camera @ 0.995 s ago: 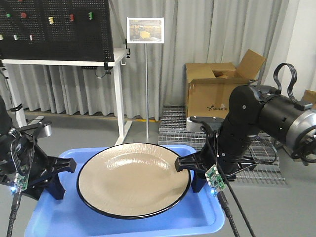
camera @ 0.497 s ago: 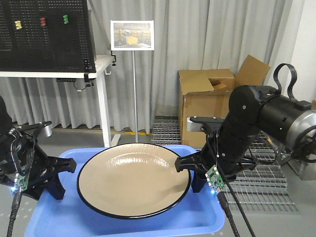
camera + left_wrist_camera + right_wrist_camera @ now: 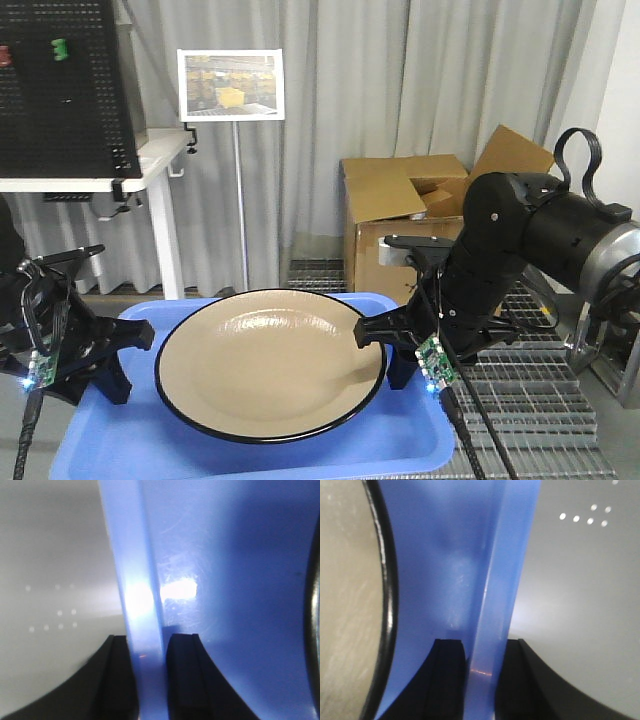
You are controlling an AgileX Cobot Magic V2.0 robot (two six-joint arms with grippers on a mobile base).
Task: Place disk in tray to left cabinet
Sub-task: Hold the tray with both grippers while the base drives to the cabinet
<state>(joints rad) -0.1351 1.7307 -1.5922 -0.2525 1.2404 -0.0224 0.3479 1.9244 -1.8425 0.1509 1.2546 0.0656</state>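
The tan disk [image 3: 270, 365] with its black rim lies flat in the blue tray [image 3: 250, 450], which is held up off the floor between both arms. My left gripper [image 3: 118, 362] is shut on the tray's left rim. The left wrist view shows its black fingers [image 3: 182, 680] either side of the rim [image 3: 135, 580]. My right gripper [image 3: 385, 352] is shut on the right rim [image 3: 505, 570], and the disk's edge [image 3: 387, 605] lies just inside it. The left cabinet is out of view.
Behind the tray stand a black pegboard [image 3: 60, 90] on a white table, a picture sign on a thin pole [image 3: 231, 85], open cardboard boxes [image 3: 400, 220] and metal floor grating [image 3: 540, 400] at the right. Grey curtains close the back.
The whole background has slid to the left in the front view: pegboard, sign and boxes. Tray, disk and both grippers keep the same place relative to the camera.
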